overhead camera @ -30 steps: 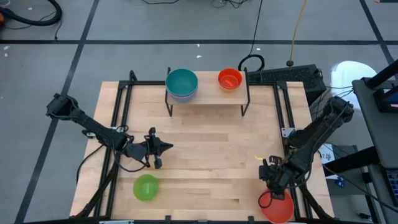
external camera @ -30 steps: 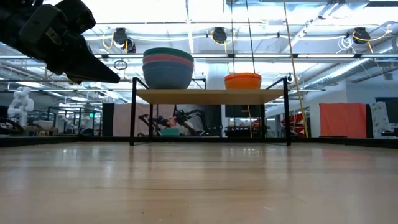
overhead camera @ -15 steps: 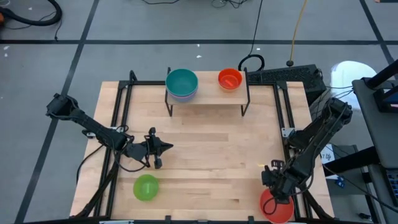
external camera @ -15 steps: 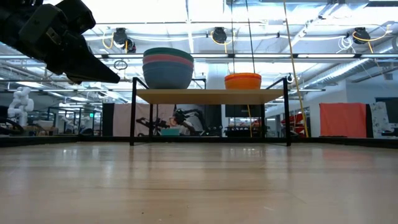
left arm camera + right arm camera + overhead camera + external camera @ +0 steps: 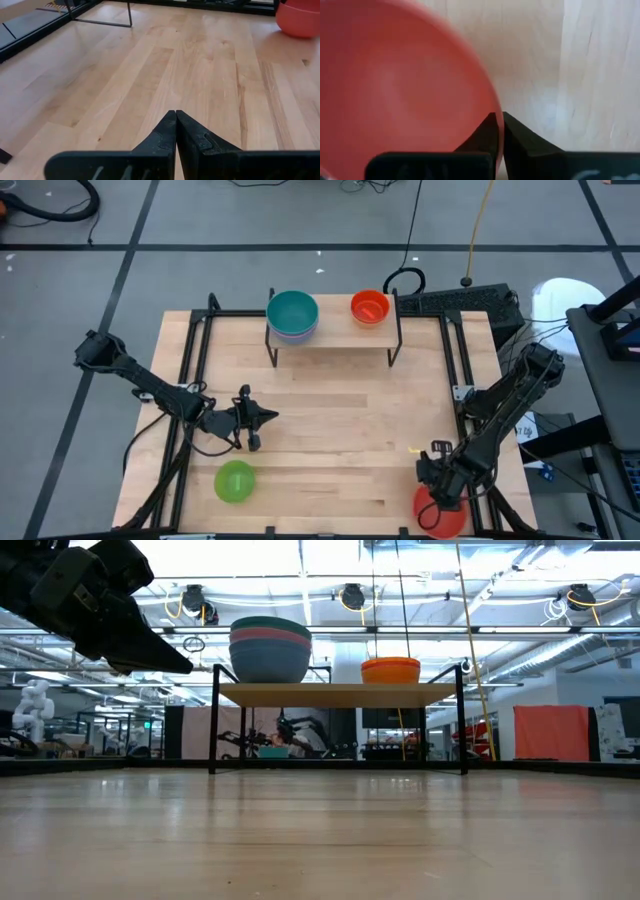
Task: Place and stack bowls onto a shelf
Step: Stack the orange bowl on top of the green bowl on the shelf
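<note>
A red bowl (image 5: 441, 517) sits at the table's near right corner, with my right gripper (image 5: 438, 490) shut on its rim. A green bowl (image 5: 235, 481) rests on its base near the table's front left. The shelf (image 5: 335, 332) stands at the far edge on thin black legs. It carries a stack of bowls with a teal one on top (image 5: 292, 312) and an orange bowl (image 5: 369, 307). My left gripper (image 5: 272, 416) hovers shut over the table's left middle, holding nothing. My right gripper pinches the red bowl's rim (image 5: 492, 106) between its two fingers, one finger inside the bowl and one outside. The fingers come steeply from above, at the rim's far side. The bowl sits upright below them; whether its base is still on the table I cannot tell.
Black rails (image 5: 190, 380) run along the table's left and right sides. Bare wood lies between the shelf and the two near bowls. The shelf's middle (image 5: 335, 690) between the stack (image 5: 270, 650) and the orange bowl (image 5: 391, 670) is bare.
My right gripper has moved toward the table's near edge and down over the red bowl, and its fingers have shut on the rim. The bowl has stayed near the corner.
</note>
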